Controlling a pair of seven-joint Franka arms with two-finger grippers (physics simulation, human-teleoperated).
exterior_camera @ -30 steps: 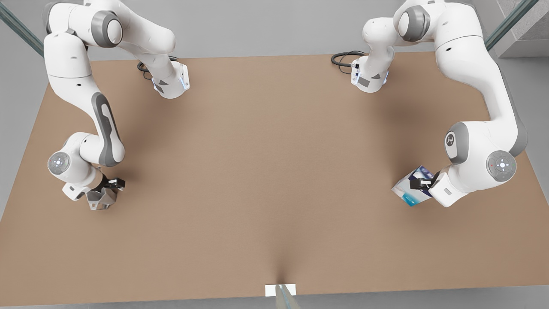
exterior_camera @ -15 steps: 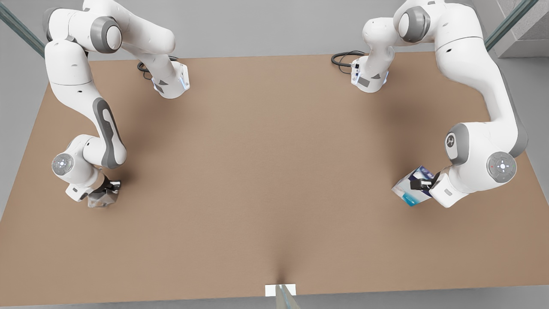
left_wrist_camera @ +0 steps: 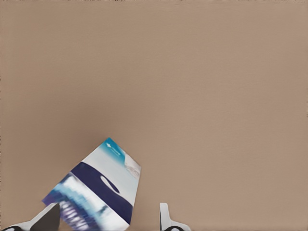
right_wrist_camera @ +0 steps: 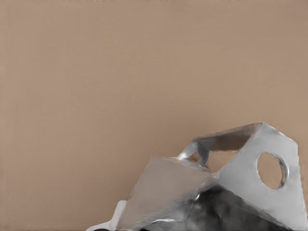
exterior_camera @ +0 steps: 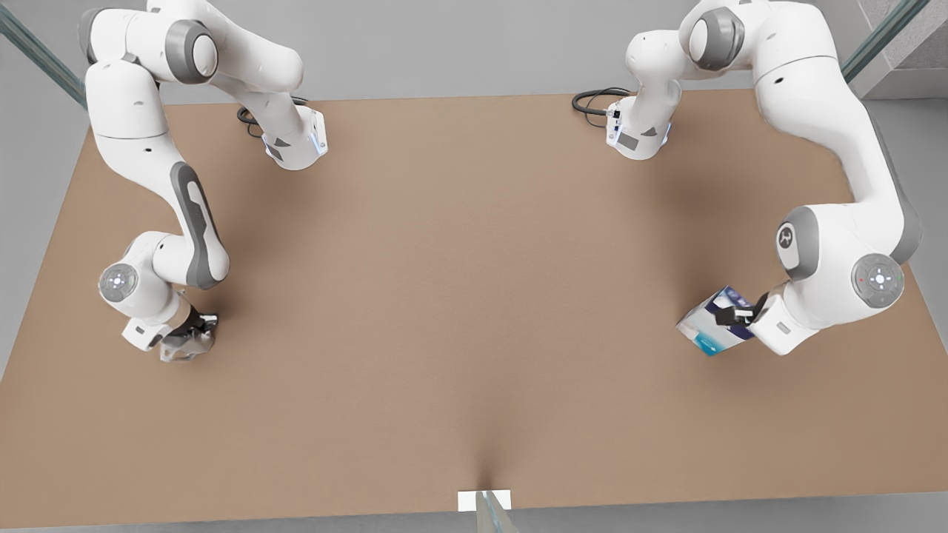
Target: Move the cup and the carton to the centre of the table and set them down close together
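Around the big brown tabletop (exterior_camera: pixel 459 311) there's plain grey floor (exterior_camera: pixel 444 59), running along the top of the frame and showing again as thin strips down both sides and along the bottom edge. A glassy, greenish rail (exterior_camera: pixel 37 55) slants in at the upper left, another (exterior_camera: pixel 878 41) at the upper right, and beside that one sits a grey stone-like block (exterior_camera: pixel 907 55). At bottom centre, a small white plate (exterior_camera: pixel 484 500) with a thin post. Light is soft, shadows diffuse.
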